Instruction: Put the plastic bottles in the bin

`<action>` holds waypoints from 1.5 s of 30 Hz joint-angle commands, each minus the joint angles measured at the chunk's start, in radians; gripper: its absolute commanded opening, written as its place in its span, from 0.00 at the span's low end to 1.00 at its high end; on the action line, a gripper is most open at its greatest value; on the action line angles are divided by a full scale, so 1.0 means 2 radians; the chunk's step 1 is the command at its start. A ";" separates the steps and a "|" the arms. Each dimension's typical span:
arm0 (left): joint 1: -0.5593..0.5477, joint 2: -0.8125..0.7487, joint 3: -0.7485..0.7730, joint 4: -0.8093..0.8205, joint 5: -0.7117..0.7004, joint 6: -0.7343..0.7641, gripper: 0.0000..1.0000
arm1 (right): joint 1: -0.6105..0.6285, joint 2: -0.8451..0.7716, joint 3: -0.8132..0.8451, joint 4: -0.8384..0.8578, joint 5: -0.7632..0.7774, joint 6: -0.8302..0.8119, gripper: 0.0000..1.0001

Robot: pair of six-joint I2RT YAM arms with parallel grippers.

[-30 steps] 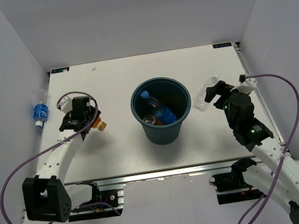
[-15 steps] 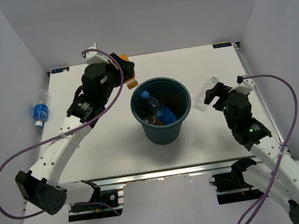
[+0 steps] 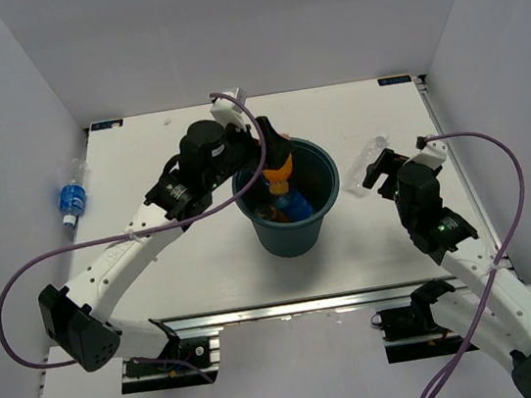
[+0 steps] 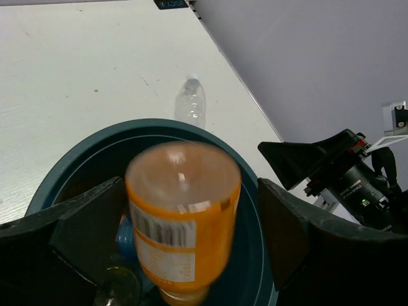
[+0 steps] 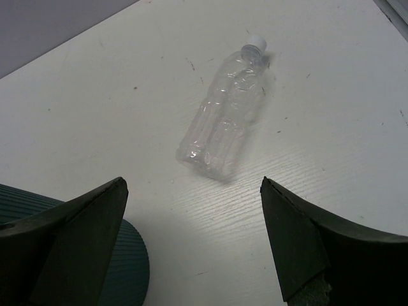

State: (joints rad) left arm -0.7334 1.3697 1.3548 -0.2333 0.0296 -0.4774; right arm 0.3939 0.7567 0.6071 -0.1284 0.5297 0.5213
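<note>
Now the left arm, which was low near the bench's left edge a second ago, is reaching over the bin, and its left fingers are opening. They are standing clear of the orange bottle on both sides, so I judge it is dropping in to join the bottles already inside. Its long axis is running nearly upright, with the base facing the wrist and the cap pointing down into the bin.

The right fingers are hanging spread wide and empty over the clear bottle. It is lying flat between the bin and the right edge, cap toward the far right corner. A blue-labelled bottle is waiting at the left edge.
</note>
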 commanded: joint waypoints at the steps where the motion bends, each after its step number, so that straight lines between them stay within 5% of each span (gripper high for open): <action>1: -0.001 -0.006 0.004 -0.005 0.017 0.025 0.94 | -0.001 0.001 0.014 0.002 0.020 0.004 0.89; 6: -0.001 0.000 0.014 -0.021 -0.003 0.032 0.98 | -0.001 -0.004 0.012 0.002 0.030 0.003 0.89; 17: 0.016 -0.005 0.021 -0.059 -0.197 0.019 0.98 | -0.006 0.034 0.024 -0.009 0.021 0.004 0.89; 23: 0.158 -0.033 -0.038 -0.027 -0.117 -0.035 0.98 | -0.021 0.056 0.027 -0.007 0.001 0.006 0.89; 31: 0.266 -0.015 -0.084 -0.020 -0.079 -0.057 0.98 | -0.066 0.148 0.066 -0.004 -0.027 0.035 0.89; 45: 0.329 0.053 -0.094 -0.023 -0.016 -0.054 0.98 | -0.112 0.434 0.259 -0.035 -0.040 0.084 0.89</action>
State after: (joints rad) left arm -0.0944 1.4925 1.1793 -0.2909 -0.0368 -0.5915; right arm 0.1841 1.5646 1.0569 -0.1650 0.4393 0.6460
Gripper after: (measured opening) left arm 0.983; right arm 0.895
